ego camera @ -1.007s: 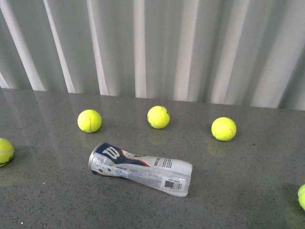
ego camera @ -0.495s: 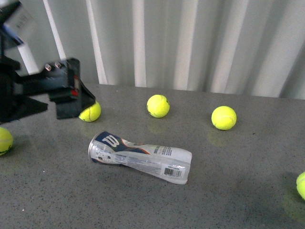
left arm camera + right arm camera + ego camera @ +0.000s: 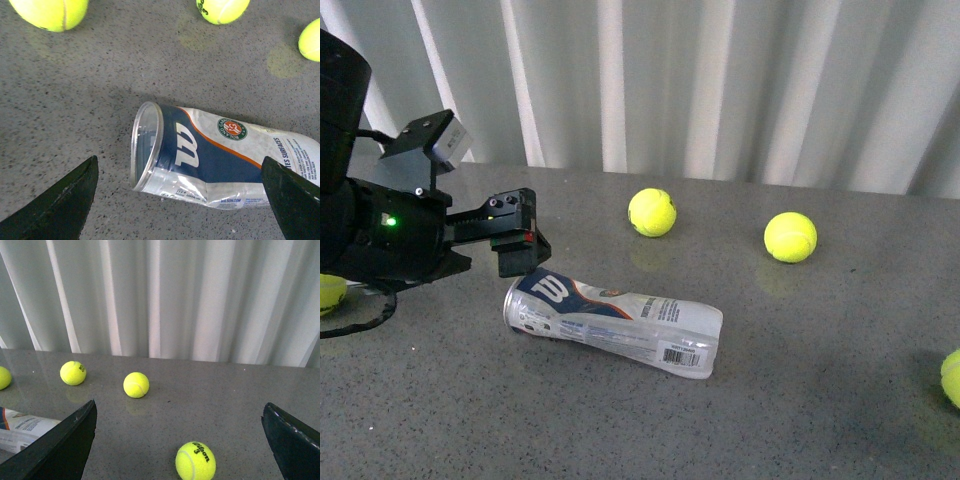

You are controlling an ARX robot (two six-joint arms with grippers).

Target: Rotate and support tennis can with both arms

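The can [image 3: 612,324] is seen lying on its side on the grey table [image 3: 820,420], left of the middle and closer to the near edge than to the far one. Its silver-rimmed open end is turned toward the left edge and its barcode end toward the right edge. The blue part of the label with the white W is found at the rimmed end, and the clear wall is dented along its length. A yellow-green ball [image 3: 952,378] is cut off at the right edge, well apart from the can.

Just behind and above the rimmed end, the left pincer [image 3: 525,232] is held by the black left arm [image 3: 380,230], which extends in from the left edge. Its fingers are spread wide apart. In the left wrist view the rimmed end is framed between them, and neither finger is seen touching it. A second ball [image 3: 328,293] is partly hidden behind this arm at the left edge.

The right pincer [image 3: 179,404] is shown only in its own wrist view. Its fingers are likewise set wide apart, with nothing gripped, and it is held above the table. A lettered ball [image 3: 195,460] is seen on the table beyond it, and one end of the can is caught at the margin of that view.

Farther back, toward the far edge, two more balls [image 3: 652,212] [image 3: 790,237] are placed well apart from each other and from the can. Behind the far edge a white pleated curtain [image 3: 720,90] is hung.
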